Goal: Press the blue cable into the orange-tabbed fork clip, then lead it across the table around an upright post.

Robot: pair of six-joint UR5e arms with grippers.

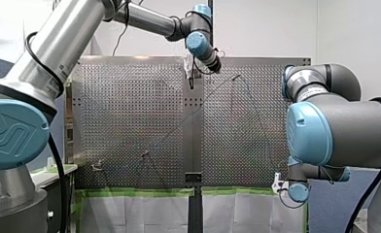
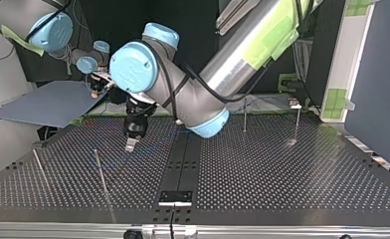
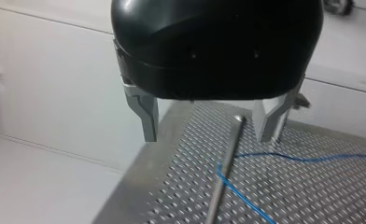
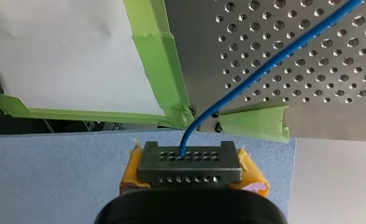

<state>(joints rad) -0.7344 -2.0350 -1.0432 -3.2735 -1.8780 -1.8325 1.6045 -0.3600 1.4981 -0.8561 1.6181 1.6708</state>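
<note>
Before a white wall [image 1: 266, 29], green tape [image 1: 135, 192] edges the perforated table [image 1: 130, 111].

A white wall [image 1: 266, 29] stands beyond the far edge of the table [image 1: 130, 121] in the front view. Green tape [image 1: 140, 192] lines the near edge, above white sheeting [image 1: 145, 213]. In the top view a blue-grey board [image 2: 48, 102] lies at the left, and a white panel [image 2: 351, 50] with green patches stands at the right.
</note>
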